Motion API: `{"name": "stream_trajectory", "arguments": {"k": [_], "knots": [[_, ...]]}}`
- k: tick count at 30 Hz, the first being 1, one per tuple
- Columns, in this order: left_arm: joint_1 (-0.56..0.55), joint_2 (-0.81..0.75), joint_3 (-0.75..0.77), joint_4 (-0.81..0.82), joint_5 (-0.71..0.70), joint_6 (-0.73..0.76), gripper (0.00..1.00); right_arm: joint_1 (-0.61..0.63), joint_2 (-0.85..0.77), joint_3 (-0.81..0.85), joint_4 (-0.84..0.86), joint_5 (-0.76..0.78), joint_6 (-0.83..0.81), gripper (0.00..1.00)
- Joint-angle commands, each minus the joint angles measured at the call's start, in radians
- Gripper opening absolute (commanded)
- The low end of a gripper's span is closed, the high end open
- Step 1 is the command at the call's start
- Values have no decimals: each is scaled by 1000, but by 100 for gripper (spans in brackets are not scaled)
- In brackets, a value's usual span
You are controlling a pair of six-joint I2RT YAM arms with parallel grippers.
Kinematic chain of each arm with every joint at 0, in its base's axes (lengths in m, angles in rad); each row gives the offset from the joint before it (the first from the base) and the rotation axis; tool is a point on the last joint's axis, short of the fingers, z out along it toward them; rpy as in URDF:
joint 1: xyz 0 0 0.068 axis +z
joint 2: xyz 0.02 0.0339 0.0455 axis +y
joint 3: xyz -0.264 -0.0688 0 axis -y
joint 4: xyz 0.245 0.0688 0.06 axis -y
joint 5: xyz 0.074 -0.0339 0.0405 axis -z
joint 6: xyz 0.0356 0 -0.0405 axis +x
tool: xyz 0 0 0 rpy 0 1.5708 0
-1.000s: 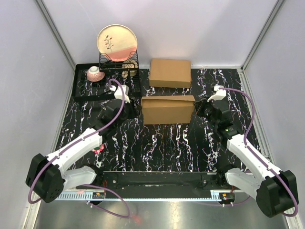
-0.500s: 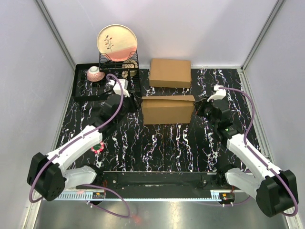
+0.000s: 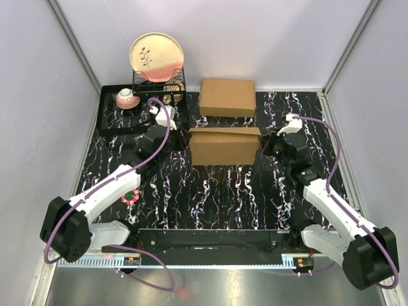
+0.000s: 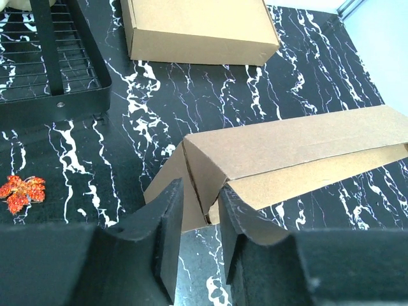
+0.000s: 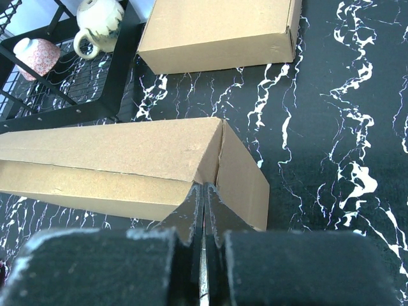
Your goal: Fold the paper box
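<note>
**A:** What sits at the left of the black, white-veined marble worktop (image 3: 223, 191)?

**B:** In the far left corner, a black wire dish rack (image 3: 159, 86) holding an upright cream and pink round plate (image 3: 157, 56). A small pink patterned cup (image 3: 127, 98) is beside it.

**A:** And the left gripper (image 4: 199, 191)?

**B:** Its jaws are apart, with one finger (image 4: 167, 229) on either side of the left end of the brown corrugated paper box (image 3: 224, 148). I can't tell whether the pads touch the card.

**A:** Where is that box?

**B:** Mid-worktop, lengthwise left to right, partly folded with its top flap raised. It lies just in front of a flat closed brown cardboard box (image 3: 227, 97) at the far edge (the two are apart).

**A:** The right gripper (image 5: 203, 190)?

**B:** Its fingers are pressed together, tips against the paper box's near right corner.
</note>
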Motion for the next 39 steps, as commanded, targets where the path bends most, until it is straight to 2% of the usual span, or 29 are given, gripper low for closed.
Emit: {"name": "stream_trajectory", "arguments": {"k": [1,6,11,22,39], "knots": [[13,5,45,63,10,23,28,0,21,-6,-135,-3,9,0],[13,17,44,75,22,25,17,1,20,-9,-135,-4,9,0],[13,27,29,97,50,16,0,1,14,-11,-137,-7,13,0],[1,37,-66,161,68,-24,0,0,6,-31,-138,-7,16,0],[-48,85,-191,199,7,-80,0,1,-2,-83,-140,0,13,0]]}}
